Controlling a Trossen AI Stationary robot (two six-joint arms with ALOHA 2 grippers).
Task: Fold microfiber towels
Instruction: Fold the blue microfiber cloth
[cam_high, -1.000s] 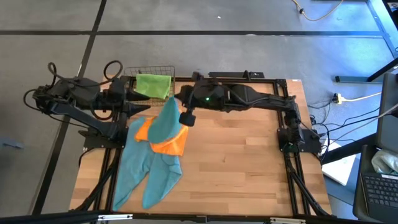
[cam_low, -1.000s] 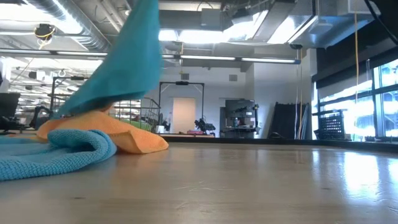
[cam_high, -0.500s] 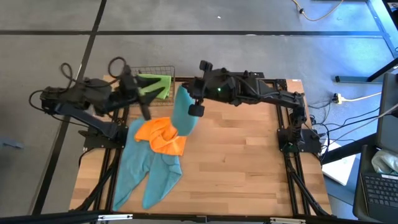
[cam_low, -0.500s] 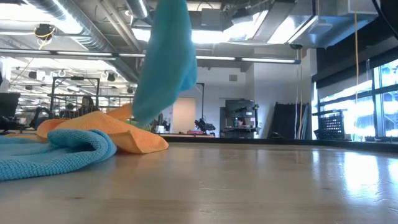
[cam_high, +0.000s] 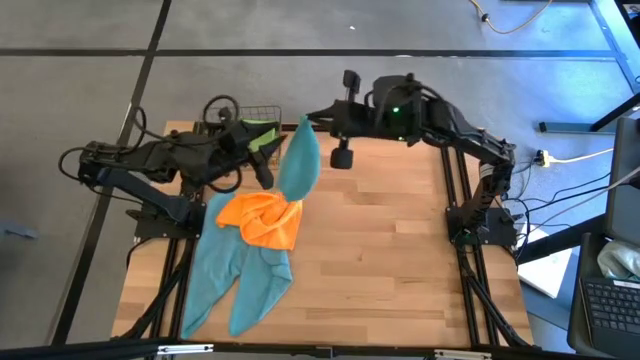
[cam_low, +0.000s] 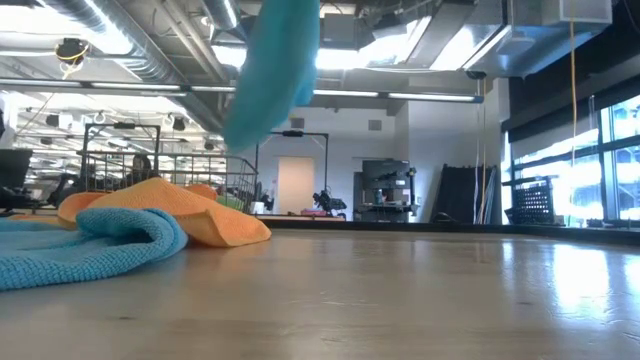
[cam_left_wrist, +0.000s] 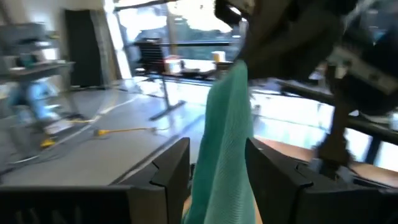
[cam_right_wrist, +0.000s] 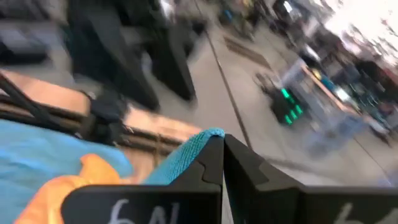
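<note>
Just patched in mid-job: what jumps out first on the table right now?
A teal towel hangs in the air near the table's back edge, pinched by the shut right gripper, clear of the pile. The left gripper is open, its fingers still short of the hanging cloth. Below, an orange towel lies crumpled on more teal towels at the table's left.

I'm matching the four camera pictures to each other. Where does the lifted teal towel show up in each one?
High view: teal towel hangs at upper centre.
Low view: it dangles from the top edge.
Left wrist view: centre, beyond the left gripper's fingers.
Right wrist view: pinched in the right gripper.
Shared landmark: the orange towel.
</note>
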